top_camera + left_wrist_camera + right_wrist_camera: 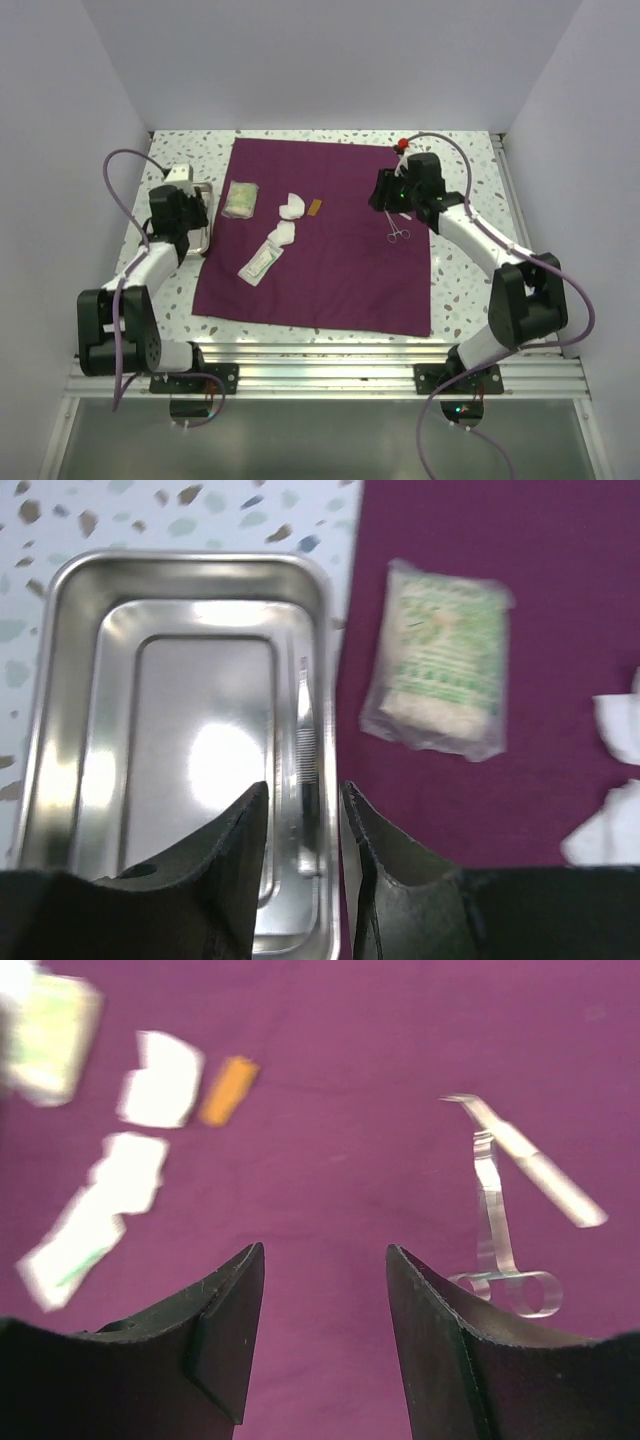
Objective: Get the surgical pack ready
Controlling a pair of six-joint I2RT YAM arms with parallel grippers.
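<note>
Steel forceps (pixel 497 1230) lie on the cloth (pixel 330 280) just right of the right tool (pixel 325 1252), long axis near to far, rings nearest; that tool is spread, empty. Left tool (pixel 303 788), spread, hangs over the tray (pixel 190 560).

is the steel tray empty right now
No, a thin metal instrument lies inside the steel tray, along its right side.

A white counter (pixel 455 290) flecked with grey and brown chips fills the middle of the top view. Plain pale-lilac walls box it in: the back wall (pixel 320 60) at 12 o'clock, one side wall (pixel 60 120) at 9 o'clock, the other side wall (pixel 590 100) at 3 o'clock. Aluminium rails (pixel 330 372) (slotted, silvery) edge it at 6 o'clock. The light is soft and even.
</note>
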